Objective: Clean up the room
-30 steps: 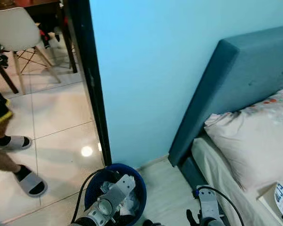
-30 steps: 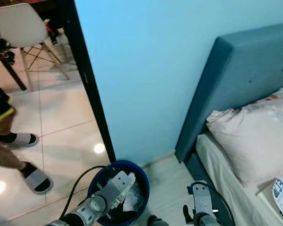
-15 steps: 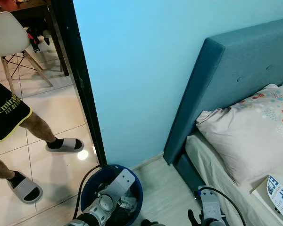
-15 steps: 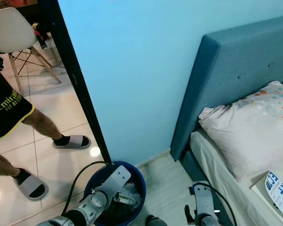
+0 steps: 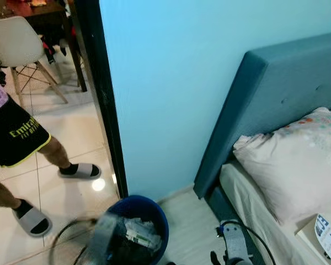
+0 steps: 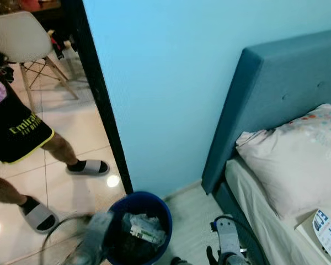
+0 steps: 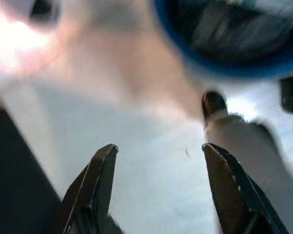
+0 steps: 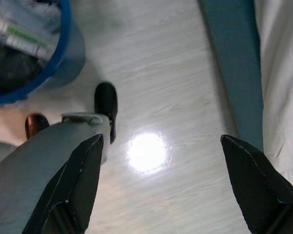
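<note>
Bin: round blue bin stands on the pale floor at the foot of the light blue wall, just beside the dark door frame
Bin contents: crumpled white wrappers on top of dark rubbish, one piece with green print
Left gripper: hangs above bare floor, jaws spread wide, nothing between them; blue bin rim lies beyond the fingertips, view blurred
Left arm: motion-blurred grey smear at the near edge of the bin, black cable looping beside it
Right gripper: points down at the floor between bin and bed frame, jaws wide apart and empty
Bed: teal upholstered headboard against the wall, patterned pillow leaning on it
Doorway: a person's legs in black shorts and grey slides on glossy tiles; white chair beyond
</note>
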You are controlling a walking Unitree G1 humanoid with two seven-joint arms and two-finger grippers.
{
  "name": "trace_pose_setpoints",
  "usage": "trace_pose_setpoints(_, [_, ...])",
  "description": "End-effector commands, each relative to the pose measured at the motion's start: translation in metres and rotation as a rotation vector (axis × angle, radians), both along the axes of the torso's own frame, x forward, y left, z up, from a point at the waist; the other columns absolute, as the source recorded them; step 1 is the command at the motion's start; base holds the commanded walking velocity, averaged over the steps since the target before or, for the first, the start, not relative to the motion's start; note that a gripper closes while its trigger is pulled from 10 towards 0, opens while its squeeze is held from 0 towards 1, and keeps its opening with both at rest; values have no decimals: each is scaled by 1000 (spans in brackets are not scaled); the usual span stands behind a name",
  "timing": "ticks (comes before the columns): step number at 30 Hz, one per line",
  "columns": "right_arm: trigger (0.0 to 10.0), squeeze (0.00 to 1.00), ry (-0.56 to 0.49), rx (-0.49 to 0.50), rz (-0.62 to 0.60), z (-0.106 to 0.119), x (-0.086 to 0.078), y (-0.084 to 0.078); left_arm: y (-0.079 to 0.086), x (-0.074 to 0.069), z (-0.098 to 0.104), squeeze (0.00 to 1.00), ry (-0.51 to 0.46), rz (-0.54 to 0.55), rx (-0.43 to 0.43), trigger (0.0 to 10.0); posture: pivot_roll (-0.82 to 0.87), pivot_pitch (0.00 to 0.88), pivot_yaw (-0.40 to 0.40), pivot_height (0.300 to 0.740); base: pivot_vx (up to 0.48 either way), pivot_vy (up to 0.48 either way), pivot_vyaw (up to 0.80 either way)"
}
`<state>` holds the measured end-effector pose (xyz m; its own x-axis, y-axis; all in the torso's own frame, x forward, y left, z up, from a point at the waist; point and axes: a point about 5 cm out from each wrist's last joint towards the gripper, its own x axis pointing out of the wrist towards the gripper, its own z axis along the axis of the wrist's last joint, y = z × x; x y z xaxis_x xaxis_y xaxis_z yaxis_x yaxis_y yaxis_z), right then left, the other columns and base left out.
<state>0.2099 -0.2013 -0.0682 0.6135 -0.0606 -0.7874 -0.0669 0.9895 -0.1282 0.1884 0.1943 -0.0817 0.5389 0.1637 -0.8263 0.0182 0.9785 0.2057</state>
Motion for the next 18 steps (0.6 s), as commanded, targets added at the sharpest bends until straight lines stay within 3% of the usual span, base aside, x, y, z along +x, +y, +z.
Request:
trace_pose_setpoints(1, [10000, 0, 47, -7, 19, -5, -8, 3, 1, -13, -6, 0, 44, 55, -21, 10000, -55, 103, -47, 740, -345, 0, 0])
trace_pose_setpoints(8, [10000, 0, 54, -8, 27, -3, -3, 5, 3, -29, -13, 0, 105, 85, -33, 10000, -31, 73, -52, 740, -344, 0, 0])
trace_pose_setpoints(18, [10000, 0, 40, 2, 7, 0, 3, 5, 1, -21, -10, 0, 90, 59, -41, 10000, -30, 59, -44, 740, -347, 0, 0])
